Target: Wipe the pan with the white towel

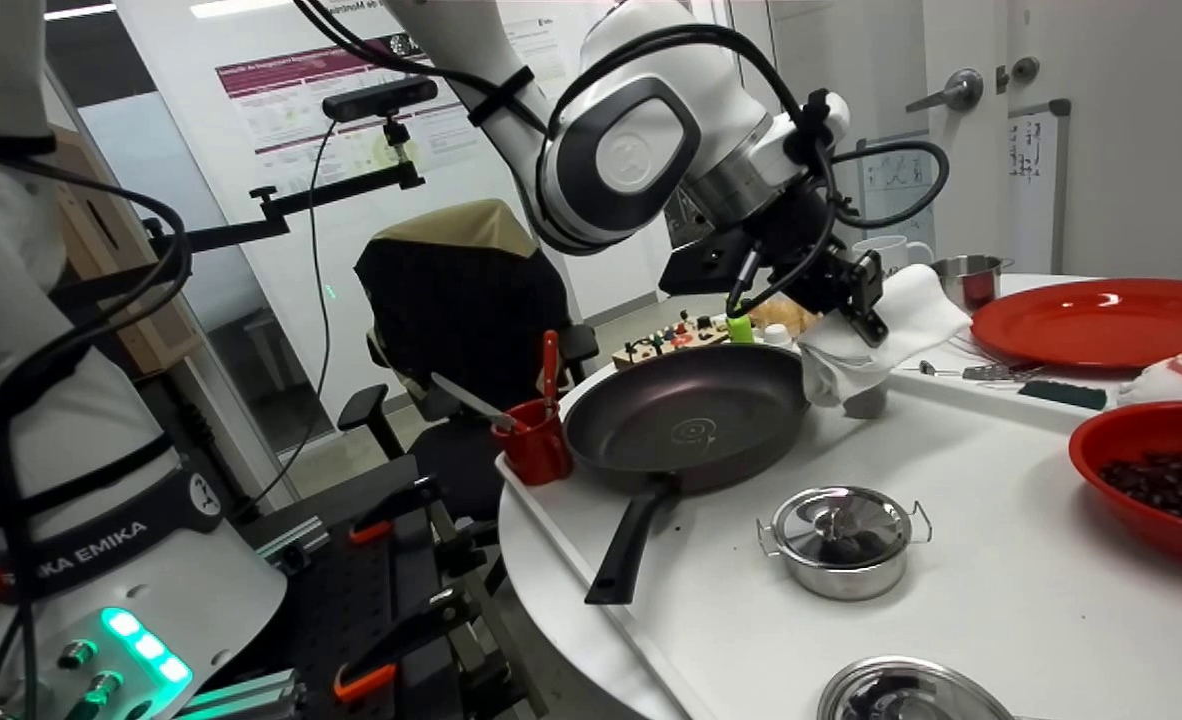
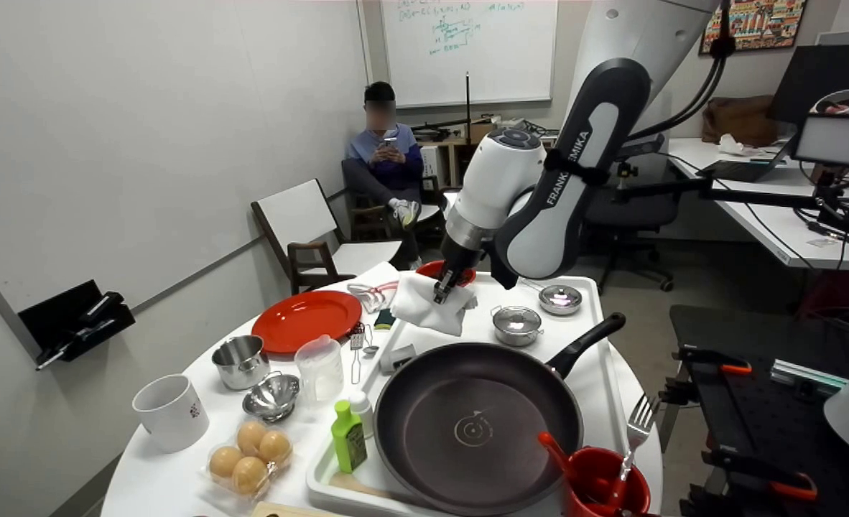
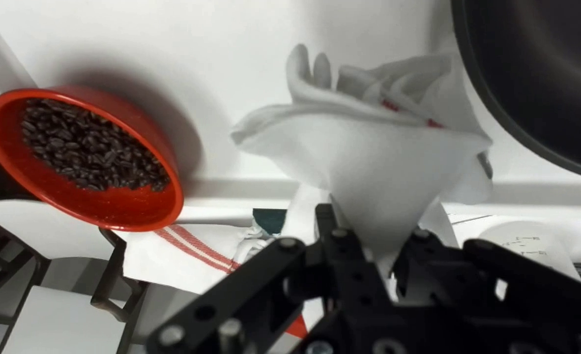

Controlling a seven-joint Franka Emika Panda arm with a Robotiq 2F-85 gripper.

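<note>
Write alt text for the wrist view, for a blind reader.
The gripper holds a bunched white towel over a white tray, with a red bowl of dark beans at left and part of a dark pan at upper right.

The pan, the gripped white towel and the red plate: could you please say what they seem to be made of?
Pan: probably coated metal; dark satin interior with soft sheen.
White towel: matte cloth, perhaps cotton; it hangs in soft folds.
Red plate: glossy, with bright highlights; perhaps plastic or enamel.

A whiteboard (scribbled in green) hangs beyond a white-backed chair.
</note>
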